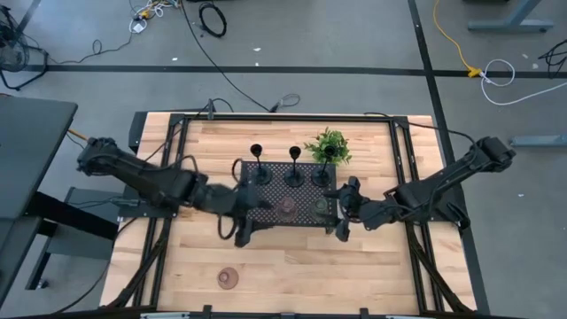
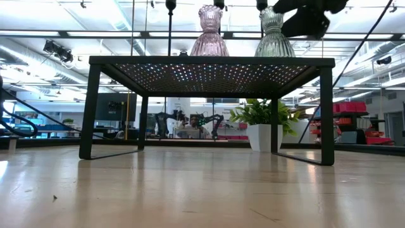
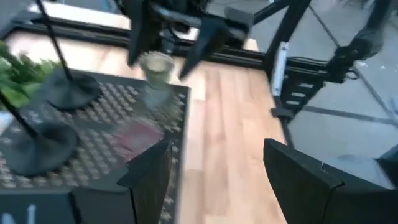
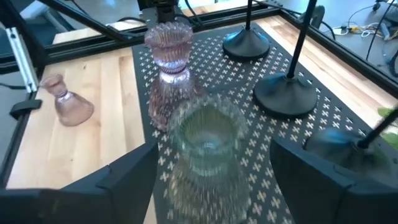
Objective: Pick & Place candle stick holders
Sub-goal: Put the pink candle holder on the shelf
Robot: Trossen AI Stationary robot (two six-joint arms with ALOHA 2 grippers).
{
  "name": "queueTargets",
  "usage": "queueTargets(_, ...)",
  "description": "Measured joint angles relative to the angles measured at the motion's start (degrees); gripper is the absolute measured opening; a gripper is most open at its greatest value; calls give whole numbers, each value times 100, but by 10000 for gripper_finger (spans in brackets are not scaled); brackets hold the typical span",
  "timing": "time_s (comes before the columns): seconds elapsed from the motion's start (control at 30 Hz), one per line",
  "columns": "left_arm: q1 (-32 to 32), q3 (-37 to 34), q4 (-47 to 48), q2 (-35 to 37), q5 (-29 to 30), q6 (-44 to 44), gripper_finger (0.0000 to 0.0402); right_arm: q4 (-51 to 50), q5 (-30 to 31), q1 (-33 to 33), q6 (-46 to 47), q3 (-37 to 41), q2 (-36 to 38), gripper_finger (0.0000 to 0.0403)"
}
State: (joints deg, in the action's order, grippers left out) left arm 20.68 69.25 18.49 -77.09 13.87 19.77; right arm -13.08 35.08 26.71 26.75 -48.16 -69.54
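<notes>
A black perforated tray [image 1: 306, 188] is seen standing on legs at the middle of the wooden table [image 1: 292, 266]. Three slim black stemmed holders [image 1: 293, 168] are lined along the tray's 12 o'clock edge, with a small leafy plant [image 1: 328, 145] just behind the row at its 1 o'clock end. On the tray's 6 o'clock half, a pinkish holder [image 1: 288, 208] stands upright beside the olive-green holder [image 1: 321, 207], the green one lying at 3 o'clock from the pink one; in the low view both are shown upright on the tray top. A second pinkish holder [image 1: 229, 278] is set alone on the bare table, well apart from the tray at about 7 o'clock from it, and is seen upright in the right wrist view.

The left gripper [image 1: 245, 215] is held at the tray's 9 o'clock end, near its front corner; its fingers [image 3: 149, 171] are spread wide with nothing between them. The right gripper [image 1: 343, 213] is placed at the tray's 3 o'clock end, just beside the olive-green holder. Its fingers [image 4: 127, 177] are parted widely, the green holder is seen in the gap between them, and no contact with the glass can be made out.
</notes>
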Motion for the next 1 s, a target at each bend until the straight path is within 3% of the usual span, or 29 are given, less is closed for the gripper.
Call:
queueTargets(0.17, 719, 2, 461, 73, 276, 542, 254, -346, -1, 168, 155, 0, 319, 299)
queueTargets(0.4, 1875, 0, 1714, 71, 1493, 1761, 254, -694, 1, 401, 380, 0, 688, 297)
queueTargets(0.67, 3094, -68, 2325, -70, 2485, 3331, 254, -994, -6, 594, 623, 0, 878, 297)
queueTargets(1.0, 3981, -571, 2327, -906, 2636, 5267, 254, -1150, -114, 659, 753, 0, 894, 297)
